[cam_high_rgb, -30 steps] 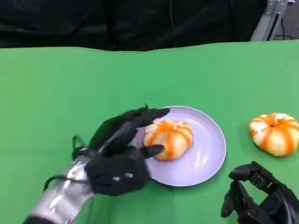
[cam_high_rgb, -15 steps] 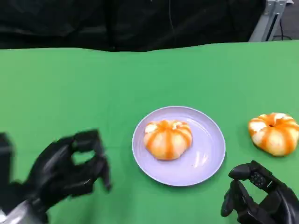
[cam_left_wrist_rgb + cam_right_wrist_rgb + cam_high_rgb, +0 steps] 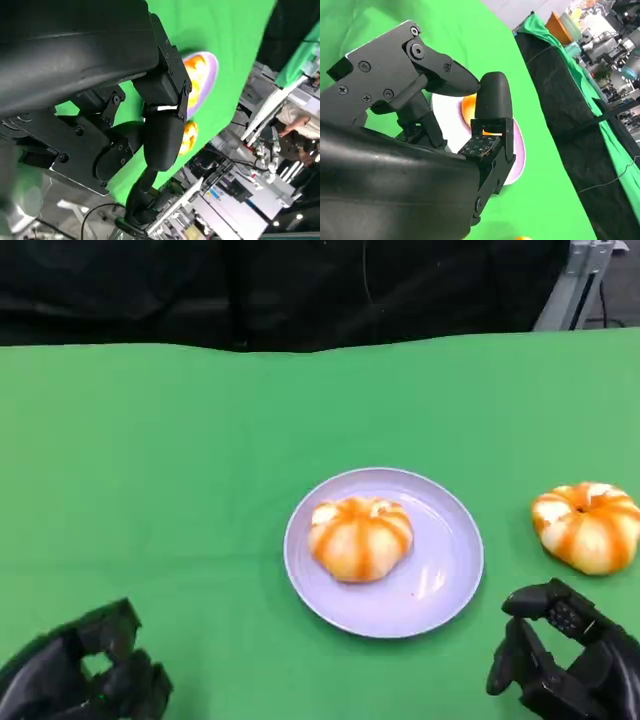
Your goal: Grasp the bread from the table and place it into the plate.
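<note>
Bread (image 3: 360,537), orange-and-white striped and pumpkin-shaped, resting inside the lavender plate (image 3: 450,580) at mid-table, a little toward the plate's left half. Second striped bun (image 3: 588,525) lying on the green tablecloth (image 3: 180,460) well to the right of the plate, apart from it. Left hand (image 3: 75,680) low at the near left corner, fingers curled inward around nothing, well clear of the plate. Right hand (image 3: 565,660) at the near right corner, fingers bent and nearly together, holding nothing, just in front of the second bun. No legible writing or brand marks anywhere. From the left wrist camera, plate and both buns glimpsed past the black fingers (image 3: 162,135), plus a person (image 3: 300,120) and cluttered benches beyond the table edge. From the right wrist camera, plate and bread partly hidden behind the fingers (image 3: 492,105), with black drape (image 3: 570,105) along the table's far side.
</note>
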`<action>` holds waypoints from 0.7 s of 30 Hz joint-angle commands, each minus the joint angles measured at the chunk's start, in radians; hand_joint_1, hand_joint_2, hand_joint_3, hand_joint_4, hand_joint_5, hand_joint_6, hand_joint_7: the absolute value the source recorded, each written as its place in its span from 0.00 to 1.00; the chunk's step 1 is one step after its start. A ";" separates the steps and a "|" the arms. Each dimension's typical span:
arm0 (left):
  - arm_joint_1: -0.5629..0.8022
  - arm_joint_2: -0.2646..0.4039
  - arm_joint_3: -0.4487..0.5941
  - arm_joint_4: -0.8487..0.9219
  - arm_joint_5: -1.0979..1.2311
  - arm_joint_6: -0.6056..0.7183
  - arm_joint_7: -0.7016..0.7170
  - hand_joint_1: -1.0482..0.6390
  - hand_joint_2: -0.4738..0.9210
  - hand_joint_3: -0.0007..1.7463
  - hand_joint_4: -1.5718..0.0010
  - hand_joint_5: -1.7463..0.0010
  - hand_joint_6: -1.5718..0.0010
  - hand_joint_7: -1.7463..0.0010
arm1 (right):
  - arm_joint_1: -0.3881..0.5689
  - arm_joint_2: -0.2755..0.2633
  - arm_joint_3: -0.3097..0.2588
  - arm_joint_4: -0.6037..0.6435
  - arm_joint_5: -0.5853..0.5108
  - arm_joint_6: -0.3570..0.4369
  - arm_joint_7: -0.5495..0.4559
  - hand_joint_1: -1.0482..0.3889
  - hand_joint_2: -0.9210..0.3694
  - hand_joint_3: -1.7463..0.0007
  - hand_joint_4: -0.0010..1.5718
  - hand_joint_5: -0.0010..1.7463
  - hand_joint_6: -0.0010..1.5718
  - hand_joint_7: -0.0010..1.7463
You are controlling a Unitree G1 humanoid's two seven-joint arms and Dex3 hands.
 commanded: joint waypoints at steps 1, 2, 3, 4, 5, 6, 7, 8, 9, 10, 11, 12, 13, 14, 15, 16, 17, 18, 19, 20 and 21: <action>-0.040 0.002 0.008 0.086 0.040 -0.057 -0.070 0.55 0.72 0.67 0.40 0.00 0.40 0.14 | -0.010 -0.016 -0.019 0.011 0.010 0.003 0.008 0.63 0.30 0.37 0.54 1.00 0.53 0.81; -0.044 0.001 0.009 0.095 0.045 -0.062 -0.077 0.55 0.71 0.67 0.40 0.00 0.40 0.14 | -0.011 -0.017 -0.019 0.013 0.010 0.002 0.009 0.63 0.30 0.36 0.54 1.00 0.53 0.82; -0.049 -0.004 0.006 0.108 0.057 -0.073 -0.079 0.55 0.71 0.67 0.40 0.00 0.40 0.14 | -0.012 -0.017 -0.021 0.015 0.009 0.003 0.008 0.63 0.30 0.36 0.54 1.00 0.53 0.82; -0.053 -0.009 0.003 0.118 0.067 -0.082 -0.083 0.54 0.70 0.68 0.40 0.00 0.40 0.13 | -0.013 -0.017 -0.022 0.015 0.007 0.003 0.006 0.63 0.30 0.36 0.54 1.00 0.53 0.82; -0.057 -0.014 0.001 0.129 0.075 -0.091 -0.085 0.54 0.69 0.69 0.40 0.00 0.41 0.13 | -0.014 -0.017 -0.024 0.019 0.007 0.001 0.007 0.63 0.30 0.36 0.54 1.00 0.53 0.82; -0.061 -0.017 0.000 0.137 0.082 -0.097 -0.088 0.54 0.69 0.70 0.40 0.00 0.41 0.13 | -0.015 -0.016 -0.025 0.021 0.007 0.000 0.008 0.63 0.30 0.36 0.54 1.00 0.52 0.82; -0.063 -0.019 0.001 0.141 0.086 -0.100 -0.091 0.54 0.69 0.70 0.40 0.00 0.41 0.13 | -0.015 -0.016 -0.026 0.022 0.007 -0.001 0.010 0.63 0.30 0.36 0.55 1.00 0.52 0.82; -0.064 -0.021 0.003 0.141 0.091 -0.101 -0.089 0.54 0.69 0.70 0.40 0.00 0.41 0.12 | -0.014 -0.015 -0.025 0.018 0.007 0.001 0.009 0.63 0.31 0.36 0.55 1.00 0.52 0.83; -0.065 -0.022 0.005 0.140 0.094 -0.100 -0.088 0.54 0.70 0.68 0.40 0.00 0.41 0.13 | -0.012 -0.015 -0.024 0.014 0.007 0.003 0.009 0.62 0.31 0.35 0.54 1.00 0.52 0.83; -0.066 -0.024 0.007 0.141 0.096 -0.099 -0.090 0.54 0.70 0.67 0.40 0.00 0.41 0.13 | -0.010 -0.014 -0.023 0.010 0.007 0.005 0.008 0.62 0.31 0.35 0.54 1.00 0.52 0.83; -0.067 -0.024 0.009 0.141 0.096 -0.098 -0.091 0.54 0.71 0.67 0.40 0.00 0.41 0.13 | -0.009 -0.013 -0.022 0.008 0.008 0.006 0.008 0.62 0.31 0.35 0.54 1.00 0.52 0.83; -0.066 -0.025 0.010 0.139 0.097 -0.097 -0.090 0.54 0.71 0.66 0.40 0.00 0.41 0.14 | -0.005 -0.011 -0.020 0.006 0.006 0.003 0.009 0.62 0.32 0.35 0.54 1.00 0.52 0.83; -0.063 -0.026 0.010 0.133 0.097 -0.096 -0.086 0.54 0.71 0.66 0.40 0.00 0.40 0.13 | -0.001 -0.010 -0.018 0.002 0.006 0.001 0.009 0.62 0.32 0.35 0.55 1.00 0.52 0.83; -0.060 -0.028 0.011 0.129 0.096 -0.095 -0.084 0.54 0.71 0.66 0.40 0.00 0.40 0.13 | 0.002 -0.010 -0.017 -0.001 0.007 0.002 0.010 0.62 0.32 0.35 0.55 1.00 0.52 0.83; -0.059 -0.030 0.011 0.127 0.095 -0.096 -0.086 0.54 0.71 0.66 0.40 0.00 0.40 0.13 | 0.005 -0.010 -0.017 -0.005 0.008 0.004 0.009 0.62 0.32 0.35 0.55 1.00 0.52 0.83; -0.058 -0.031 0.012 0.127 0.095 -0.098 -0.087 0.54 0.71 0.66 0.40 0.00 0.41 0.14 | 0.007 -0.010 -0.016 -0.008 0.010 0.005 0.009 0.62 0.32 0.35 0.55 1.00 0.52 0.83; -0.058 -0.031 0.013 0.125 0.094 -0.096 -0.084 0.54 0.72 0.64 0.40 0.00 0.40 0.14 | 0.009 -0.010 -0.016 -0.009 0.011 0.005 0.010 0.62 0.32 0.35 0.54 1.00 0.52 0.83; -0.055 -0.032 0.014 0.115 0.094 -0.090 -0.074 0.54 0.73 0.62 0.40 0.00 0.40 0.15 | 0.011 -0.012 -0.016 -0.011 0.011 0.005 0.010 0.62 0.32 0.36 0.54 1.00 0.52 0.83; -0.053 -0.033 0.014 0.108 0.094 -0.085 -0.067 0.54 0.73 0.62 0.40 0.00 0.39 0.15 | 0.012 -0.013 -0.015 -0.012 0.011 0.006 0.011 0.62 0.32 0.36 0.54 1.00 0.52 0.83; -0.052 -0.036 0.016 0.104 0.092 -0.084 -0.064 0.54 0.73 0.62 0.40 0.00 0.39 0.15 | 0.014 -0.014 -0.015 -0.014 0.012 0.008 0.010 0.62 0.31 0.36 0.54 1.00 0.52 0.83; -0.051 -0.038 0.017 0.101 0.091 -0.084 -0.061 0.55 0.71 0.66 0.41 0.00 0.40 0.15 | 0.015 -0.014 -0.015 -0.016 0.010 0.010 0.008 0.62 0.31 0.37 0.54 1.00 0.52 0.83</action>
